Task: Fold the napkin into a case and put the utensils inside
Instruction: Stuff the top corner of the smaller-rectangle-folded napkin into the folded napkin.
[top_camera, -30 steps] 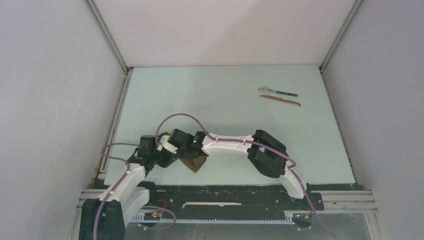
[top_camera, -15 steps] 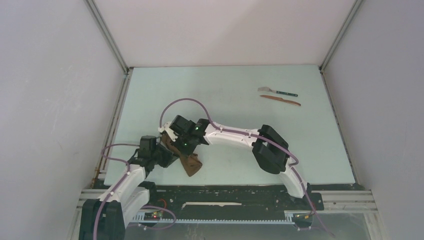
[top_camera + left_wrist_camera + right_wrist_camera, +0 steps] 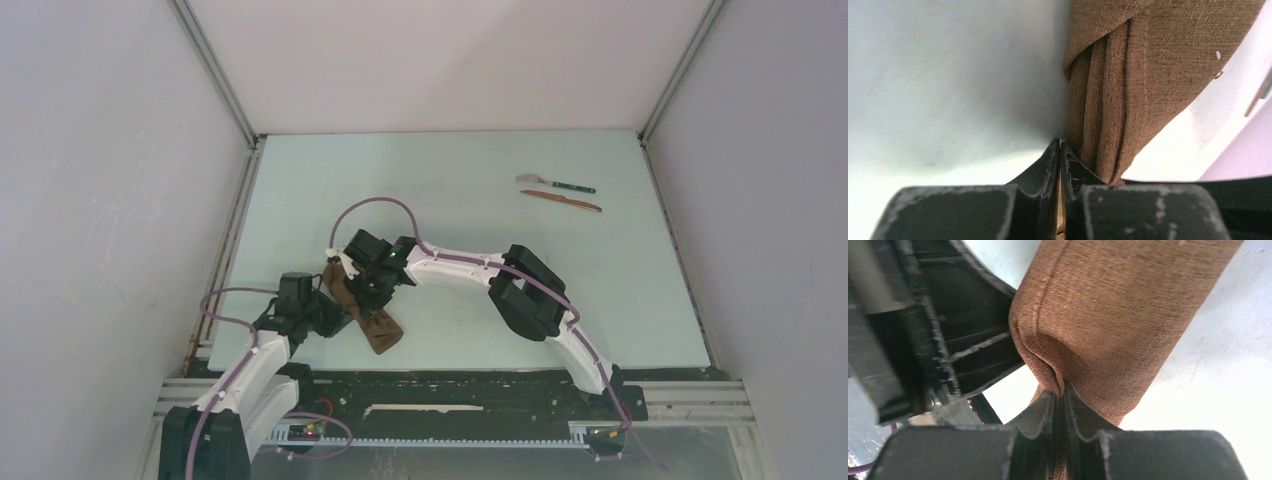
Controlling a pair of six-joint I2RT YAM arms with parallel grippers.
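Since a second ago the right arm's wrist has turned, its fingers shifting only slightly. The napkin [image 3: 378,328] still lies as a slanting strip on the worktop [image 3: 450,170]. Nearest the arm bases, the left gripper [image 3: 1060,148] has its fingers pressed together at the strip's left edge. A thin brown sliver shows between them, but how much cloth is caught is hard to make out. Just beyond, the right gripper [image 3: 1060,390] pinches a puckered fold of the napkin, and from above its body hides part of the strip's middle. Both wrist views cut the cloth off at their borders. Well apart, at the far right, lie the utensils: the teal-handled one [image 3: 556,184] sits just beyond the reddish-brown stick [image 3: 560,199], its silver head too small to identify.
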